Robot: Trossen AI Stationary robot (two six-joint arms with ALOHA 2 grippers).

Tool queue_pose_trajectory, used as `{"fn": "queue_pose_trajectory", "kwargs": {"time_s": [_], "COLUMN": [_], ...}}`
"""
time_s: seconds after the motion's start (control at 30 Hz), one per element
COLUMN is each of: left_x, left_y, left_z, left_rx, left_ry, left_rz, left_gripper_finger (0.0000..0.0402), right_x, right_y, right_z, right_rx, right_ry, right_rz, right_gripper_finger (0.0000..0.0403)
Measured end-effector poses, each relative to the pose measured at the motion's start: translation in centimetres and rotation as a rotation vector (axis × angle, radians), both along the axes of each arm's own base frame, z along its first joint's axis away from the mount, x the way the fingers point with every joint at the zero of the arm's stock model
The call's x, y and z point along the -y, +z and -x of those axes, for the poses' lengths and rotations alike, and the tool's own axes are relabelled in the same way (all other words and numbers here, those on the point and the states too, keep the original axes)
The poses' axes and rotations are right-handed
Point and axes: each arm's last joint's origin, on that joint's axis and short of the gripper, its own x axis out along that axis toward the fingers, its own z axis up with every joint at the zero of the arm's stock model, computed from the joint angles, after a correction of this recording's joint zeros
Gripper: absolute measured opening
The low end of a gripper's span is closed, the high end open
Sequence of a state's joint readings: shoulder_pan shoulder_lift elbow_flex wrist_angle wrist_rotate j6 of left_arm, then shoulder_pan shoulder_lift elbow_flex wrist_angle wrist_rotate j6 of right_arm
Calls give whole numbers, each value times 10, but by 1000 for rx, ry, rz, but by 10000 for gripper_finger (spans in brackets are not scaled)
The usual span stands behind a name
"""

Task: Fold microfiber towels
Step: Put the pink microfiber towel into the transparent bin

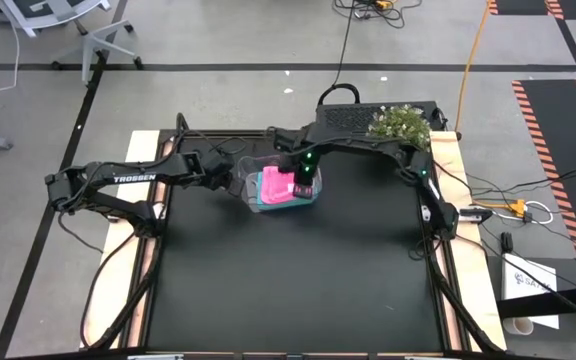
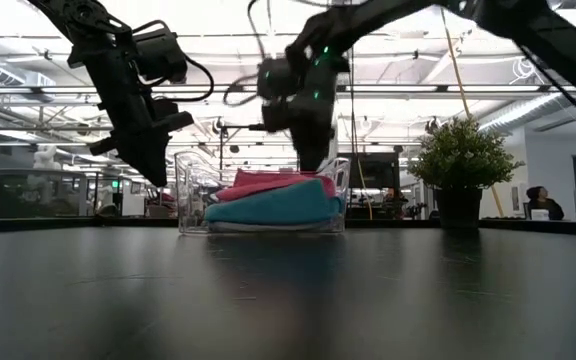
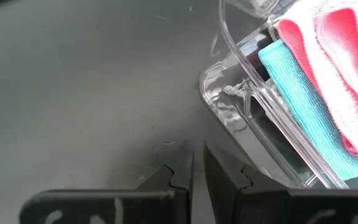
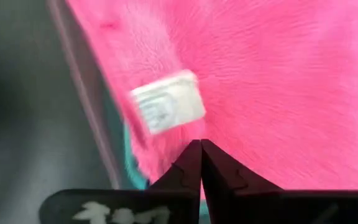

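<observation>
Right gripper (image 4: 201, 144) clenched, tips directly over pink towel (image 4: 272, 74), white tag (image 4: 168, 101) just beside; whether cloth is pinched, cannot tell. Pink towel tops stack on teal towel (image 2: 273, 208) inside clear tub (image 1: 251, 196). Left gripper (image 3: 199, 163) nearly closed, holding nothing, just outside tub's corner. Right arm nearer to towel.

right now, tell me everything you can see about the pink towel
The pink towel is a bright pink, fuzzy cloth with a small white tag sewn on it. It lies bunched and loosely folded on top of the teal towel inside the clear tub at the far middle of the table. The right gripper is shut, its tips against or just over the pink pile; whether it pinches any cloth cannot be told. The left gripper is just outside the tub, not touching the towel.
</observation>
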State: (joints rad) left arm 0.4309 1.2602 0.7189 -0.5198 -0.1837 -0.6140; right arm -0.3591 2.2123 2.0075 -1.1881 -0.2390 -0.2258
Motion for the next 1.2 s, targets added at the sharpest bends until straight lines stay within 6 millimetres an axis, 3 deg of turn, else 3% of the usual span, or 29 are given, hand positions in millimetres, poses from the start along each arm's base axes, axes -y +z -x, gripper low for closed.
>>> {"fn": "queue_pose_trajectory", "kwargs": {"time_s": [0.2,0.33,0.47,0.9,1.2], "left_x": [0,-1,-1,-1,-1], "left_y": [0,0,0,0,0], "left_z": [0,0,0,2,2], "left_rx": [3,5,5,-12,-15], "left_ry": [5,17,19,37,41], "left_rz": [1,1,1,-10,-20], "left_gripper_finger": [35,35,35,35,35], "right_x": [-5,-3,-2,-8,-15], "right_y": [54,64,53,-33,-51], "right_z": [11,7,-4,-46,-53], "right_rx": [175,263,300,288,297], "right_ry": [-9,-20,2,74,74], "right_rz": [64,92,102,-37,-69], "right_gripper_finger": [0,0,0,0,0]}}
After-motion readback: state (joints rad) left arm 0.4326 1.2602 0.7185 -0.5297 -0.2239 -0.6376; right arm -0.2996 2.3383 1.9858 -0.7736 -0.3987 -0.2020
